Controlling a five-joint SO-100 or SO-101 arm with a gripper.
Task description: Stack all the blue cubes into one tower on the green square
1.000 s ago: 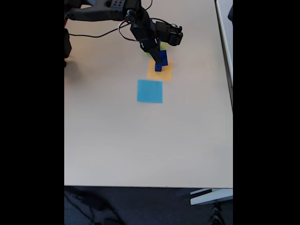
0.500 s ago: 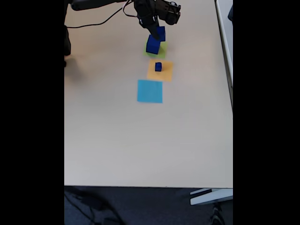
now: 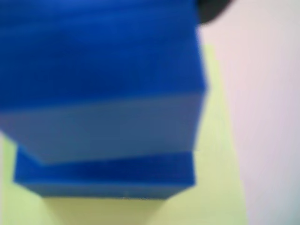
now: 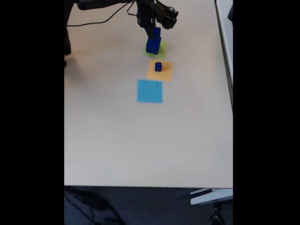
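Observation:
In the fixed view my gripper (image 4: pixel 155 32) hangs over the green square (image 4: pixel 162 48) at the far end of the table, shut on a mid-sized blue cube (image 4: pixel 156 33). That cube sits on or just above a larger blue cube (image 4: pixel 153 46) standing on the green square. The wrist view shows the held cube (image 3: pixel 103 70) blurred and very close, slightly skewed over the larger cube (image 3: pixel 103 174), with the green square (image 3: pixel 220 178) beneath. A small blue cube (image 4: pixel 158 67) rests on the orange square (image 4: pixel 165 72).
A light-blue flat square (image 4: pixel 150 91) lies nearer the camera than the orange one. The arm and its cables (image 4: pixel 101 21) cross the far left of the table. The table's right edge (image 4: pixel 224 56) runs close by, and its front edge (image 4: pixel 150 186) is far from the squares.
The gripper has carried the mid-sized cube from above the orange square to the green square and lowered it over the larger cube. The small cube stayed on the orange square.

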